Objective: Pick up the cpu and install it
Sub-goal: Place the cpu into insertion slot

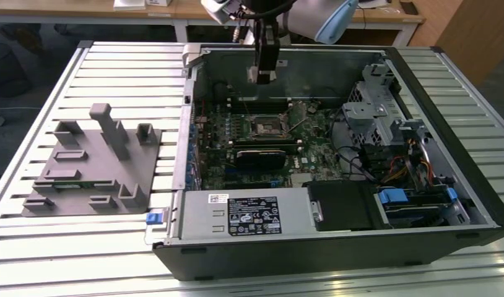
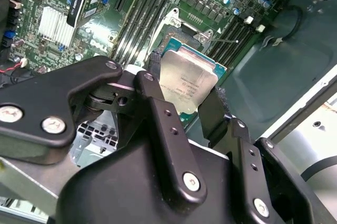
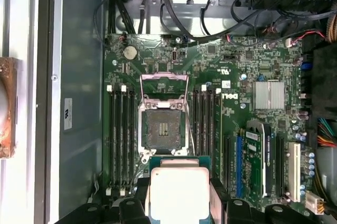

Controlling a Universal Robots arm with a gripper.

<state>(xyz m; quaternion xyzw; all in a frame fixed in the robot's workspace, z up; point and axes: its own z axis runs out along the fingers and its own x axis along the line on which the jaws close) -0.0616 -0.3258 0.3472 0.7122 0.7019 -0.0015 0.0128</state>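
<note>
In the exterior view the arm (image 1: 318, 18) enters at 12 o'clock. Its wrist points straight down, and the gripper (image 1: 263, 75) hangs toward 6 o'clock. In the second wrist view its 2 black fingers (image 2: 158, 113) clamp opposite edges of the cpu (image 2: 187, 79), holding it flat between them.

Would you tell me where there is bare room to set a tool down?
The slatted metal table is bare beyond and in front of the grey moulded fixture. The open black computer case is crowded; the gripper holds the silver-topped square cpu over its green motherboard.
</note>
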